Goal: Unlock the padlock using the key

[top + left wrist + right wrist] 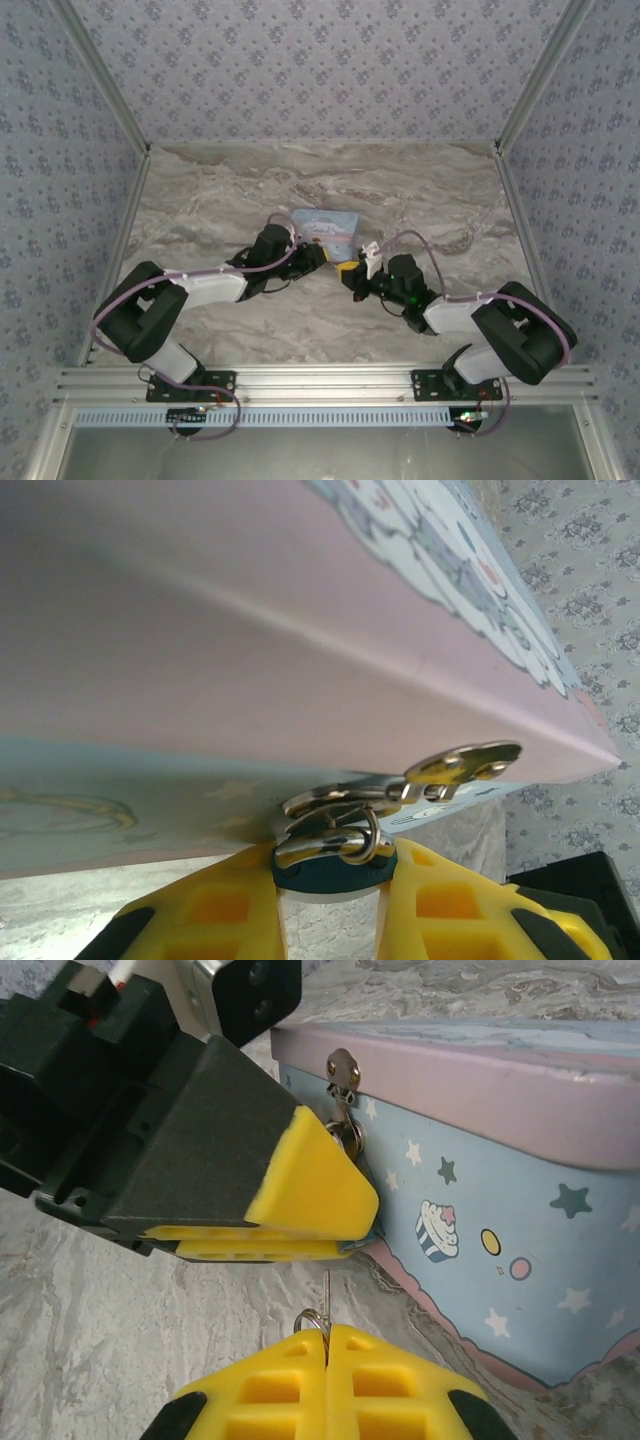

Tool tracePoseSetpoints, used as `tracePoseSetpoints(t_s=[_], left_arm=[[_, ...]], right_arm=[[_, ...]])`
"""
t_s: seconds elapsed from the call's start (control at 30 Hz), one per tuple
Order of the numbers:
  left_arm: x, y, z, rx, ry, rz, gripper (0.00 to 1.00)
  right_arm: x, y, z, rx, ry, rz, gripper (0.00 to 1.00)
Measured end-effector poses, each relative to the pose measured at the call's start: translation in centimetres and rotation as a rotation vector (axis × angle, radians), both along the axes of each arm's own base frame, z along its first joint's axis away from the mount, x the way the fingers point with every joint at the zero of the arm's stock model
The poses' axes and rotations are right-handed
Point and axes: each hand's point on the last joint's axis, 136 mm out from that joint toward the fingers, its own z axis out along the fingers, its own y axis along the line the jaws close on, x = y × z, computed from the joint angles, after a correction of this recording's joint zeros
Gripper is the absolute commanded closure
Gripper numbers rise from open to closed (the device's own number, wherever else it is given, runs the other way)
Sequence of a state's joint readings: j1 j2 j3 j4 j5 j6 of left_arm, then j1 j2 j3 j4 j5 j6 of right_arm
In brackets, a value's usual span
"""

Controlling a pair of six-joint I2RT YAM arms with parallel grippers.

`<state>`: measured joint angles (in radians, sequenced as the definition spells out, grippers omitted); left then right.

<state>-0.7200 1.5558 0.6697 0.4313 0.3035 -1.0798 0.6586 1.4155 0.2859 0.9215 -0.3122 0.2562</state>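
Note:
A small dark teal padlock [322,873] with a silver shackle hangs from the hasp [455,765] of a light-blue and pink cartoon tin [325,227]. My left gripper [333,885] is shut on the padlock's body, one yellow finger on each side. From the right wrist, those left fingers [300,1195] cover the padlock except for a bluish corner [368,1239] below the hasp [343,1068]. My right gripper [328,1332] is shut on the key [327,1292]. Its thin blade points up toward the padlock, a short gap below it. A small ring [311,1318] sits beside the blade.
The tin [480,1200] stands on the marble table [230,200] just beyond both grippers [335,265], which meet at its near side. Patterned walls enclose the table on the left, back and right. Both arms reach in from the near rail [320,380].

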Motion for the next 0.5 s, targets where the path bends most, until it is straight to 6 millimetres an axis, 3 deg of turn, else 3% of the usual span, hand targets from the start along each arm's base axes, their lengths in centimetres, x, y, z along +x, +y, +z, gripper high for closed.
tracePoseSetpoints(t_s=[0.27,0.5], left_arm=[[0.0,0.0,0.2,-0.010,-0.003,0.003,0.80],[0.0,0.0,0.2,-0.010,-0.003,0.003,0.80]], right_arm=[[0.4,0.3,-1.3,-0.005,0.040,-0.003,1.00],[0.9,0.6,-0.7,0.013,0.025,-0.004,1.00]])
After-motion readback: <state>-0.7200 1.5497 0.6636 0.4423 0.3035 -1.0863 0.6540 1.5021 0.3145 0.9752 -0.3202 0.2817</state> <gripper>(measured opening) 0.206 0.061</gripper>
